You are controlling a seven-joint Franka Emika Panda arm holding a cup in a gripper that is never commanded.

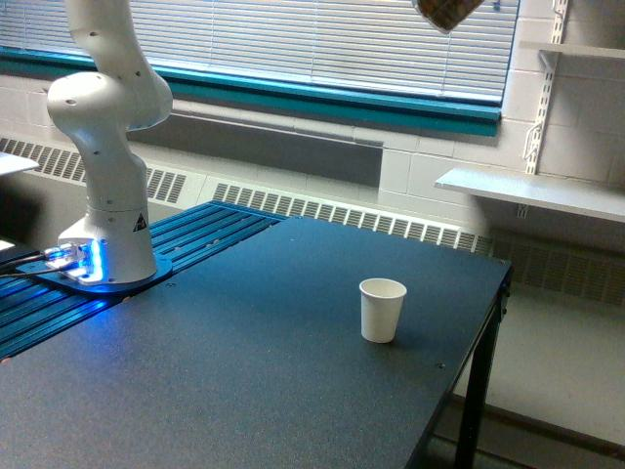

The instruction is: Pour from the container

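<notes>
Clear container (446, 12) hangs at top edge; fingers out of frame.

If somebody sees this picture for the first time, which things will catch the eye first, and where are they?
The white robot arm stands at the exterior view's left, its base glowing blue on the blue ribbed panel. A lone white paper cup stands upright on the dark table, towards the right edge. At the top edge, high above that cup, the container with brown contents just shows; the gripper holding it is out of frame.
</notes>
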